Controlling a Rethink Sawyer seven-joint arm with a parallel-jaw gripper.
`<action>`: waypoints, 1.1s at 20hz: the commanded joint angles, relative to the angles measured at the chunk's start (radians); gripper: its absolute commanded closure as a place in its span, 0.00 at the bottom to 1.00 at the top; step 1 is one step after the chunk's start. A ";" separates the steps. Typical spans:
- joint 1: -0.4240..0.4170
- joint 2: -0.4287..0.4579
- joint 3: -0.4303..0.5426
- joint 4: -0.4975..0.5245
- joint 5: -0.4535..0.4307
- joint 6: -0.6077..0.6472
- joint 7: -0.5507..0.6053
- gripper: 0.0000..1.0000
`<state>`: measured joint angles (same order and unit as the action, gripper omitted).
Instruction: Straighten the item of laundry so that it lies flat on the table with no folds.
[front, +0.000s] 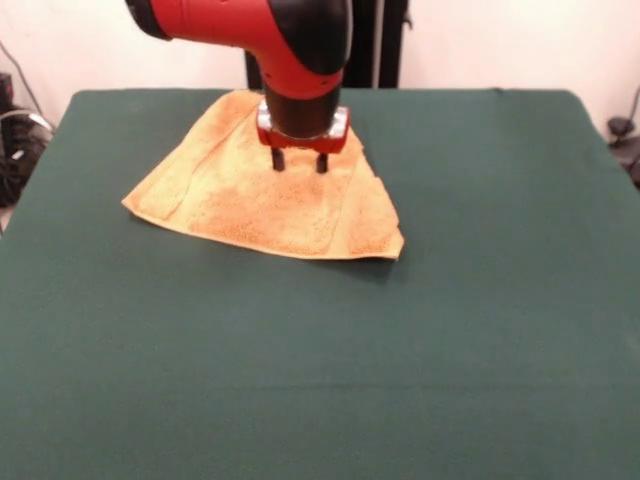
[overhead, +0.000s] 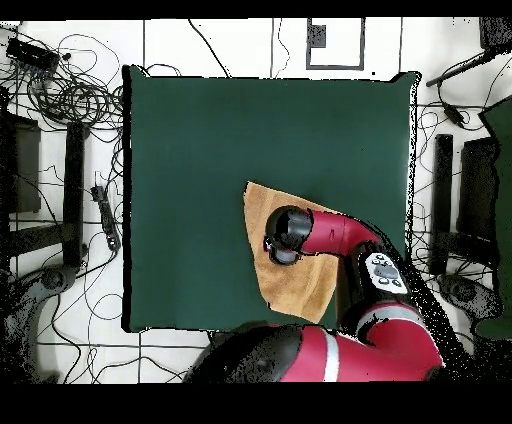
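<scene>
A: One towel, one table, one gripper. Towel sits toward the table's far side in the front view; in the overhead view it is near the bottom edge, partly under the arm.

B: Gripper state?

A: Two dark fingertips show apart, pointing down over the middle of the towel, nothing between them, so released. Whether the tips touch the cloth I cannot tell.

B: How flat is the towel?

A: Not flat. The outline reads as a wedge rather than a square. The right side is doubled over: a flap lies along that edge with a visible seam, ending at the near right corner. The left corner lies spread.

B: Handling?

A: Judged: terry cloth, soft and light, no stiffness, so it will drape and drag rather than slide as a sheet. Felt-like table cover probably gives friction. Best hold looks like the hemmed edge of the folded flap near the right corner, pinching one layer only, then pulling outward.
</scene>
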<state>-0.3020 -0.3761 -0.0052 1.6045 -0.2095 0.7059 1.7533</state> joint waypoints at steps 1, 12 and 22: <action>0.112 0.169 0.074 -0.170 0.166 -0.221 0.353 0.00; 0.170 0.197 0.004 -0.232 0.315 -0.157 0.374 0.00; 0.223 0.204 -0.051 -0.254 0.437 -0.142 0.398 0.00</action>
<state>-0.1591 -0.2770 -0.1963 1.4952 0.0458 0.8334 1.7535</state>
